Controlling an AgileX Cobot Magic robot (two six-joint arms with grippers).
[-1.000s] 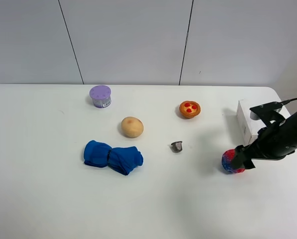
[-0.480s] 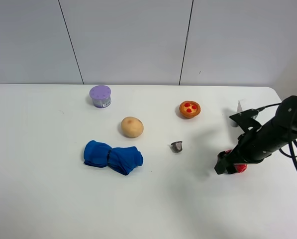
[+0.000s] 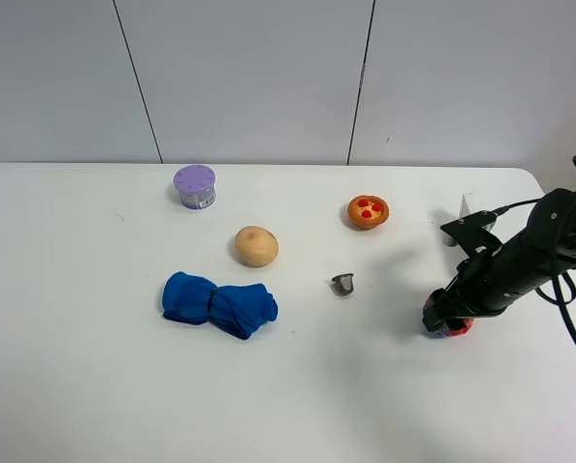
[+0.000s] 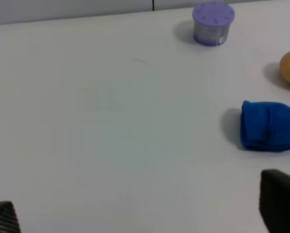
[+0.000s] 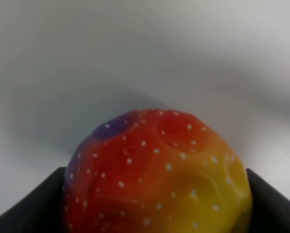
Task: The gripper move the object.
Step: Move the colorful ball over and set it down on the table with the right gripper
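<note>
The multicoloured ball point(image 3: 459, 328) lies near the right end of the white table point(image 3: 95, 386), mostly hidden under my right gripper point(image 3: 445, 317); only a red sliver shows. In the right wrist view the ball point(image 5: 157, 170) shows red, orange, yellow and a blue patch, with white dots. There it fills the gap between the two black fingers point(image 5: 30, 211) of the right gripper point(image 5: 154, 206), which is shut on it, low over the table. My left gripper point(image 4: 140, 216) is open and empty over bare table; its arm is outside the exterior high view.
A purple tub point(image 3: 194, 186), a tan potato-like lump point(image 3: 256, 246), a bunched blue cloth point(image 3: 218, 305), a small grey cup point(image 3: 342, 284) and a tart with red dots point(image 3: 368, 211) stand left of the ball. A white box point(image 3: 464, 207) is partly hidden behind the right arm.
The right arm has swung round and now reaches the ball from further back, covering the white box. The gripper stays on the ball, which has shifted slightly to the left.
</note>
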